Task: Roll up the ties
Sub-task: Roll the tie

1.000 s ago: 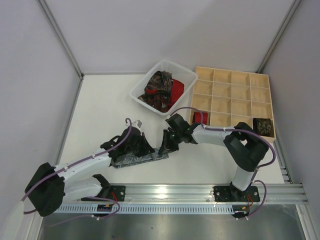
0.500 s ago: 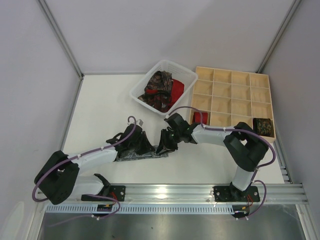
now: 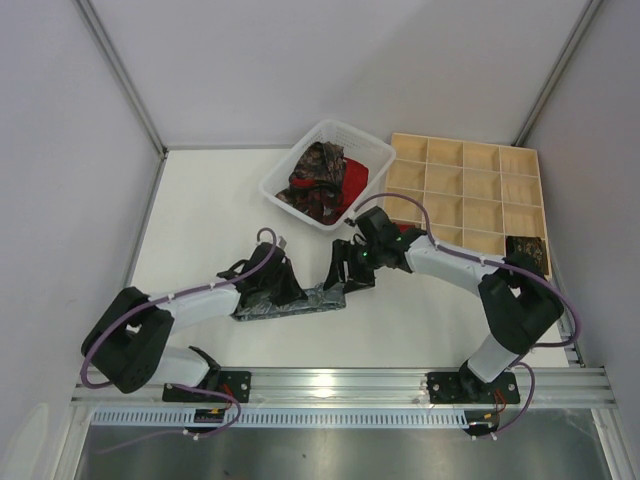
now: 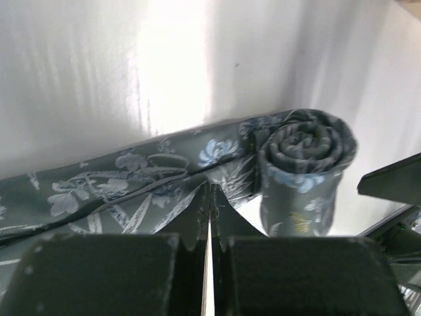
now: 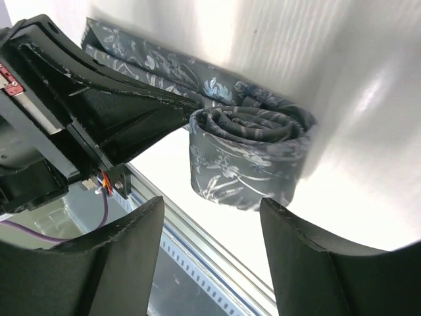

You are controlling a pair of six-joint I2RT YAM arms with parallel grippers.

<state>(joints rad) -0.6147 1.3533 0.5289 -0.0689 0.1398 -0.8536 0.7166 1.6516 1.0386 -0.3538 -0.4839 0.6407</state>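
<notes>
Pale grey walls point(image 3: 300, 60) box in a white table point(image 3: 200, 215), silver rail point(image 3: 350, 381) along its near edge, bright light glaring off the top.

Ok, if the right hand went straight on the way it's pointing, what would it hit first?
The rolled end of the grey tie. The roll sits right ahead of the right hand, between its open fingers. Depth is hard to judge, but nothing looks to be in front of it.

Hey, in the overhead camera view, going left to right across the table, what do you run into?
Left gripper → grey tie roll, right gripper at it → tray → dark roll at its right end. Basket omitted: it overlaps the grippers.
</notes>
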